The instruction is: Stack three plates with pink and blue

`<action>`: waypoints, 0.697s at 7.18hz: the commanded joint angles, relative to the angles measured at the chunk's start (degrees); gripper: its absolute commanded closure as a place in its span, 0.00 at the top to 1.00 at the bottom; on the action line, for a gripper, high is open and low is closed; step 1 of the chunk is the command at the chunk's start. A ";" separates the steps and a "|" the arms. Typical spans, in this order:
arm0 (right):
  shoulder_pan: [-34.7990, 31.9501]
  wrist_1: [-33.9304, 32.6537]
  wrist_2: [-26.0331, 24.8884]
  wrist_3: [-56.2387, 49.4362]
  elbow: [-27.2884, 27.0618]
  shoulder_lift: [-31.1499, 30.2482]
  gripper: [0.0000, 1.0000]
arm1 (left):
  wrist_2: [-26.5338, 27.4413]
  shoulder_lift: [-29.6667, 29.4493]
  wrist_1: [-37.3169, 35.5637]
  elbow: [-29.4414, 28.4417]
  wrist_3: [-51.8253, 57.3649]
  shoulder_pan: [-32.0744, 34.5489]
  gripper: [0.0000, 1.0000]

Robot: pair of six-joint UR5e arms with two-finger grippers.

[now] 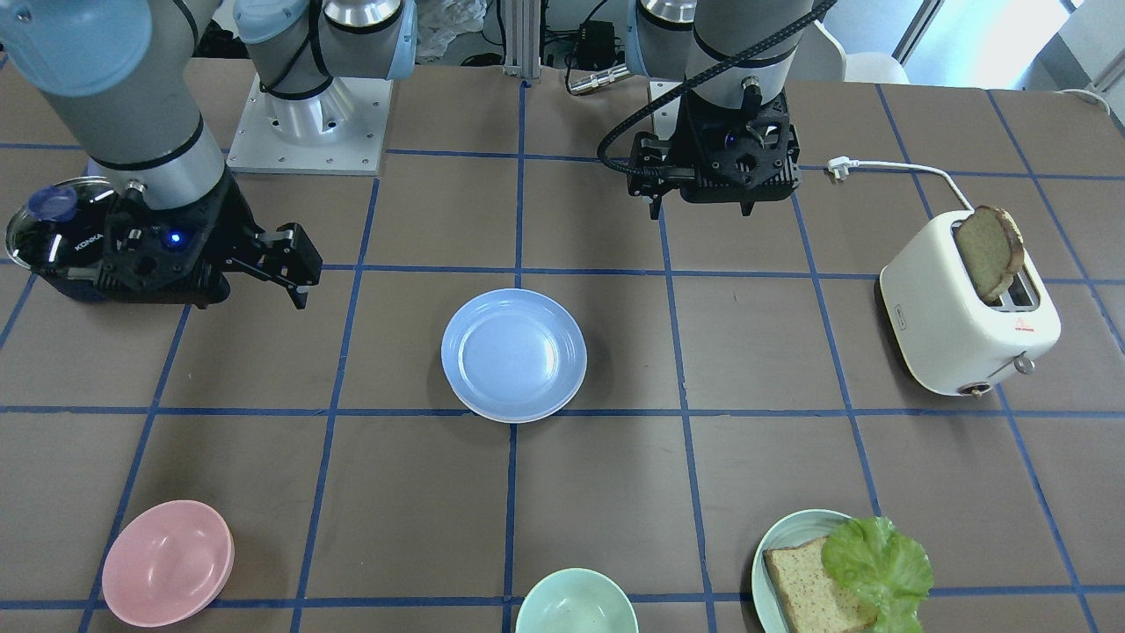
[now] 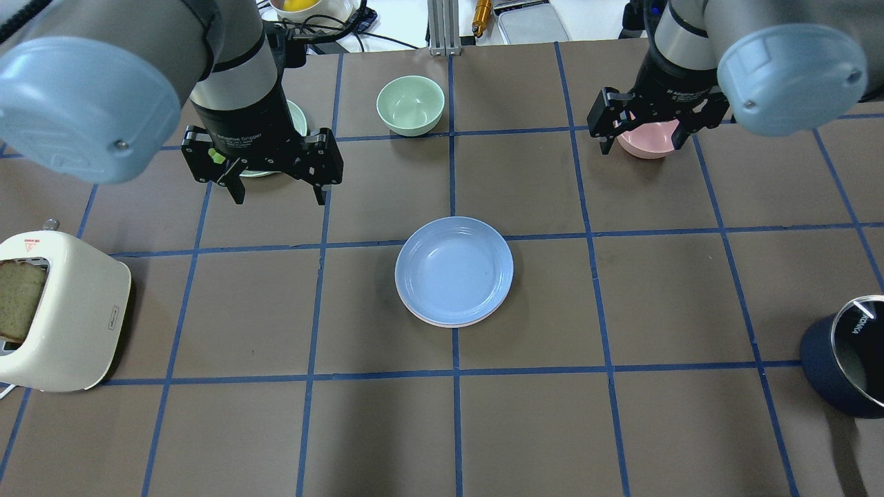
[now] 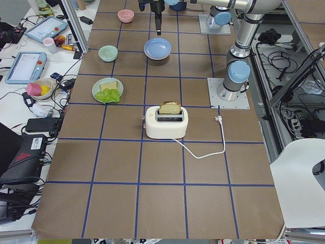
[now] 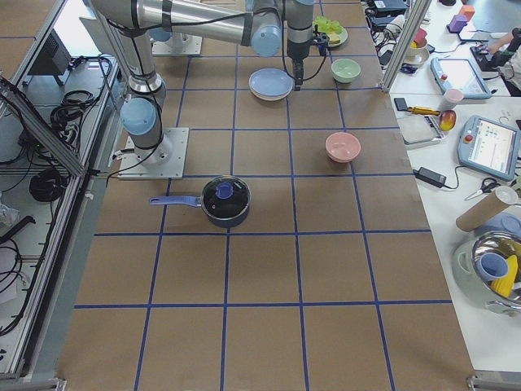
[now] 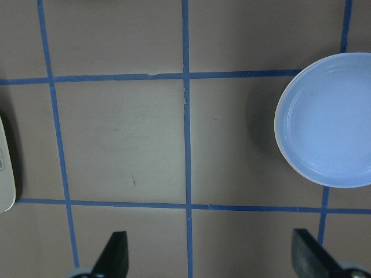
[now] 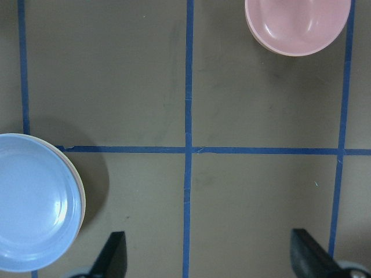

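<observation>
A periwinkle blue plate (image 2: 454, 269) lies on top of a stack at the table's middle. A pink plate's rim (image 2: 442, 322) shows just under its near edge. A pale edge (image 5: 277, 145) shows under the blue plate in the left wrist view; I cannot make out the cream plate on its own. My left gripper (image 2: 276, 183) is open and empty, above the table and apart from the stack, which lies off to the right of its wrist view. My right gripper (image 2: 646, 141) is open and empty above bare table, apart from the stack (image 6: 35, 202).
A white toaster (image 2: 62, 310) with a bread slice stands at the left. A mint bowl (image 2: 410, 103) and a pink bowl (image 1: 167, 563) sit at the far side. A teal plate (image 1: 778, 549) holds bread and lettuce. A dark lidded pot (image 2: 849, 366) sits at the right.
</observation>
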State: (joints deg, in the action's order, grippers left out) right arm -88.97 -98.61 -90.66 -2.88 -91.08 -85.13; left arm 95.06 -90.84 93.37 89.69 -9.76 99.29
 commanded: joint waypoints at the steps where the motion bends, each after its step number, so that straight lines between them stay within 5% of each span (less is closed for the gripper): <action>1: -0.76 5.07 0.40 -0.73 3.61 -3.37 1.00 | -3.79 2.76 -1.53 2.33 0.09 -2.94 1.00; 4: -1.29 9.49 0.66 1.29 5.47 -3.12 1.00 | -3.21 3.13 -2.92 1.54 1.76 -4.72 1.00; 5: -1.29 8.96 0.66 1.21 5.39 -2.94 1.00 | -3.21 2.69 -8.41 1.63 1.85 -4.72 1.00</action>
State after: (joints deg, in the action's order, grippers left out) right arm -90.20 -89.53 -90.06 -1.97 -85.75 -88.24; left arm 91.78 -87.86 89.48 91.34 -8.17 94.76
